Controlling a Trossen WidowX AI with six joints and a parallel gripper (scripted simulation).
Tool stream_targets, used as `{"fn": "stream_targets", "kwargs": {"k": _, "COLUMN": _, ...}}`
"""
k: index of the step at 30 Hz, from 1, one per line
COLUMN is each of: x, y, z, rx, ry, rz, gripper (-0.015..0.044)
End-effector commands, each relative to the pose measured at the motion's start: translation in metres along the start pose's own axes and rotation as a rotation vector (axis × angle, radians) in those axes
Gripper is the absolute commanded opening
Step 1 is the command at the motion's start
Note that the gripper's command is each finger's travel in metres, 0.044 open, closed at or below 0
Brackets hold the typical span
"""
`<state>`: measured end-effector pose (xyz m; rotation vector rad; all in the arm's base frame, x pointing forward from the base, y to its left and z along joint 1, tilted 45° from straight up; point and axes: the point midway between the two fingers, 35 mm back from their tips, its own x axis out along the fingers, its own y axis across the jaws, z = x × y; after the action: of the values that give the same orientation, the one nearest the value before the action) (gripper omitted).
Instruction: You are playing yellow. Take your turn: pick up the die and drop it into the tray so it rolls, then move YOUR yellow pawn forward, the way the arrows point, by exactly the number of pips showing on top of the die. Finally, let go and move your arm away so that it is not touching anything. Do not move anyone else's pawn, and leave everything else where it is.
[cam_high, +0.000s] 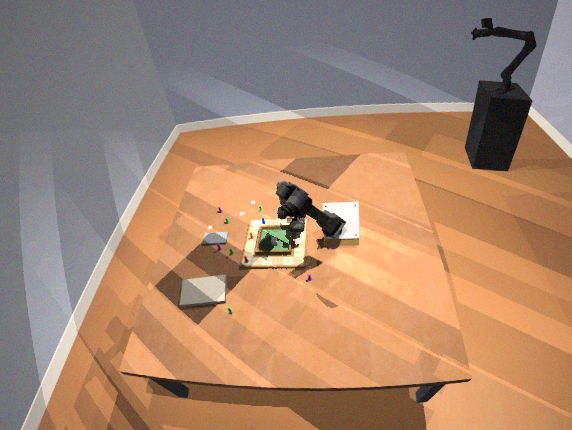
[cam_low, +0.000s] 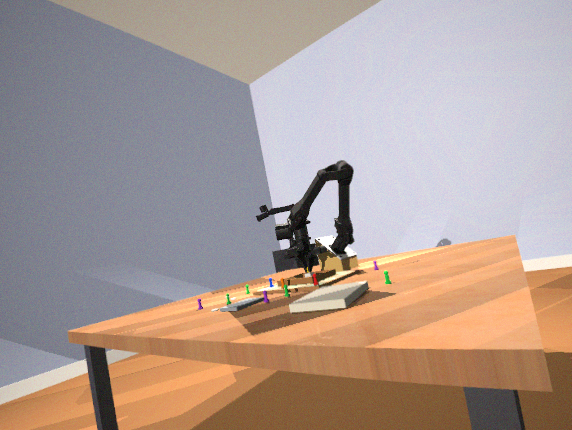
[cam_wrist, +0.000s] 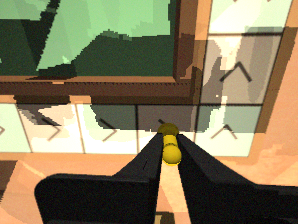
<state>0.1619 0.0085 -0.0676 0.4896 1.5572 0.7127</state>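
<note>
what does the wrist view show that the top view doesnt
Only the wrist view: the yellow pawn pinched in the gripper, and the arrows on the board squares. Only the top view: the grey slab, the scattered pawns such as the purple one, and the whole arm. Both: the green tray.

We cannot read the die's pips in any view. The yellow pawn (cam_wrist: 170, 146) shows only between the gripper (cam_wrist: 170, 150) fingers; its base is visible, and the tray (cam_wrist: 185, 60) is cropped at twelve o'clock.
</note>
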Motion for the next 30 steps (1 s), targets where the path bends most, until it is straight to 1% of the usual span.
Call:
{"fn": "stream_targets", "kwargs": {"k": 1, "x": 0.0, "y": 0.0, "z": 0.0, "rx": 0.0, "ry": 0.0, "rz": 0.0, "gripper": 0.0026}}
{"fn": "stream_targets", "kwargs": {"k": 10, "x": -0.003, "y": 0.0, "z": 0.0, "rx": 0.0, "ry": 0.0, "rz": 0.0, "gripper": 0.0263}}
{"fn": "stream_targets", "kwargs": {"k": 14, "x": -0.047, "y": -0.001, "z": 0.0, "rx": 0.004, "ry": 0.0, "rz": 0.002, "gripper": 0.0368}}
{"fn": "stream_targets", "kwargs": {"k": 17, "x": -0.05, "y": -0.001, "z": 0.0, "rx": 0.004, "ry": 0.0, "rz": 0.002, "gripper": 0.044}}
{"fn": "stream_targets", "kwargs": {"k": 21, "x": -0.057, "y": 0.0, "z": 0.001, "rx": 0.002, "ry": 0.0, "rz": 0.002, "gripper": 0.044}}
{"fn": "stream_targets", "kwargs": {"k": 23, "x": -0.075, "y": 0.013, "z": 0.005, "rx": -0.012, "ry": 0.0, "rz": 0.002, "gripper": 0.044}}
{"fn": "stream_targets", "kwargs": {"k": 27, "x": -0.124, "y": 0.06, "z": 0.007, "rx": -0.054, "ry": 0.001, "rz": 0.004, "gripper": 0.044}}
{"fn": "stream_targets", "kwargs": {"k": 30, "x": -0.132, "y": 0.069, "z": 0.006, "rx": -0.061, "ry": 0.002, "rz": 0.005, "gripper": 0.044}}
